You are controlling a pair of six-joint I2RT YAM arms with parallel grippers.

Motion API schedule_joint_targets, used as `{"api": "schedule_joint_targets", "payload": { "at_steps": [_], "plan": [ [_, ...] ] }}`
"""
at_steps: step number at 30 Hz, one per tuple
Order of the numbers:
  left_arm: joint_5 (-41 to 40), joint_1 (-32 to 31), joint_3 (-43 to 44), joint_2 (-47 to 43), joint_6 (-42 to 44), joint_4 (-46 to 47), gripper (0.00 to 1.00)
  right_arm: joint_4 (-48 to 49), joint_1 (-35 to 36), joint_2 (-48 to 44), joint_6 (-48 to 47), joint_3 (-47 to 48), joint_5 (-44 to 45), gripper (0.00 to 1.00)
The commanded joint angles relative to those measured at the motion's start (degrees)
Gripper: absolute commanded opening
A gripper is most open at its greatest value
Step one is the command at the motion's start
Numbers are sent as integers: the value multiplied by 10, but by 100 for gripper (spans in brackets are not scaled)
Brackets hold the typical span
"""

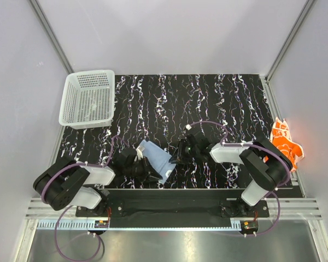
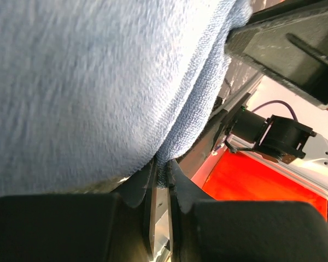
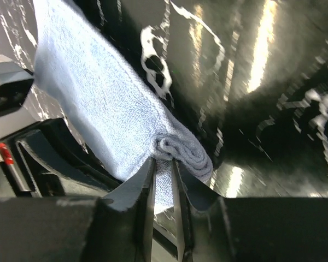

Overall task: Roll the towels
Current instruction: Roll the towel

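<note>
The blue towel [image 1: 155,156] lies at the near middle of the tabletop [image 1: 208,98], stretched between your two arms. Your left end effector [image 2: 163,176] is almost closed, nipping a thin edge of the cloth between its tips. Your right end effector [image 3: 163,173] is narrow too, clamped on a small curl of cloth where the first turn of the roll seems to have formed.

To do this step well, treat the left grip as the anchor and let the right one carry the curl. Hold the cloth lightly taut between them, so the roll tightens without dragging the edge out of the left pinch. Take the curl over low and level with the tabletop; a lifted or skewed end would likely give a cone, not a roll. Both bites look shallow, so pull gently.

In the left wrist view cloth fills about the upper-left half, so you cannot tell how much of it sits between the tips. From above, the wrists cover both grips, and it is unclear whether the towel's middle rests on the tabletop or hangs clear. The orange towel [image 1: 286,143] lies crumpled at the far right, off the dark surface, its shape hard to read. The basket [image 1: 86,122] stands at the far left, well apart.
</note>
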Motion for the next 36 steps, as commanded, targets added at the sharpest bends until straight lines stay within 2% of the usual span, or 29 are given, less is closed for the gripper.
{"api": "schedule_joint_targets", "payload": {
  "at_steps": [1, 5, 6, 9, 11, 18, 22, 24, 26, 28, 31, 36],
  "plan": [
    [1, 6, 6, 2, 42, -49, 4, 1, 5, 37, -4, 13, 23, 23],
    [-23, 6, 17, -18, 66, -109, 17, -12, 5, 56, -7, 18, 40, 22],
    [-30, 6, 20, -23, 73, -142, 28, -21, 5, 56, -9, 18, 43, 22],
    [-65, 6, 33, -62, 99, -213, 48, -41, 6, 59, -15, 25, 55, 22],
    [-93, 6, 47, -82, 121, -251, 53, -50, 5, 59, -20, 30, 60, 22],
    [-259, -1, 152, -214, 204, -492, 56, -92, 16, 53, -26, 49, 76, 22],
    [-377, -57, 237, -256, 268, -566, 58, -115, 26, 53, -31, 67, 85, 22],
    [-405, -87, 271, -258, 297, -581, 57, -126, 32, 55, -32, 76, 91, 22],
    [-424, -131, 310, -248, 316, -578, 55, -132, 36, 57, -33, 86, 94, 22],
    [-396, -162, 330, -221, 343, -547, 54, -138, 39, 62, -33, 91, 96, 22],
    [-358, -186, 335, -162, 357, -490, 48, -143, 42, 66, -33, 97, 97, 22],
    [-343, -202, 326, -69, 348, -422, 44, -154, 43, 69, -35, 101, 99, 22]
  ]
}}
